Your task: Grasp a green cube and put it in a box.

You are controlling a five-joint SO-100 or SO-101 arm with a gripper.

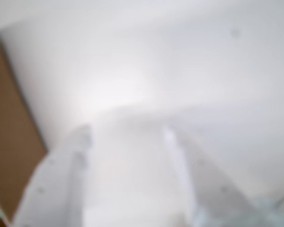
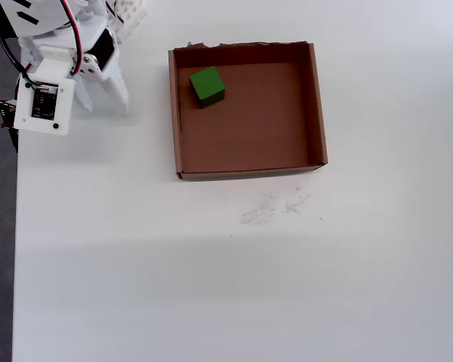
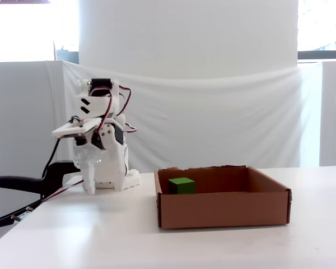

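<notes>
Gripper (image 2: 104, 96) is parked tip-down on the white table (image 2: 211, 286) close to the arm's base, fingers spread apart with nothing between them; the blurry wrist view shows only bare tabletop in the gap. Off to its right in the overhead view, well apart, sits the cardboard box (image 2: 317, 105), and the green cube (image 2: 208, 84) is already inside, near the top-left corner. Looks basically done to me, arm folded back.

Blurred white tool (image 1: 128, 142), jaws apart and empty, over the white table (image 1: 180, 71); brown box (image 1: 9, 142) at left.
</notes>
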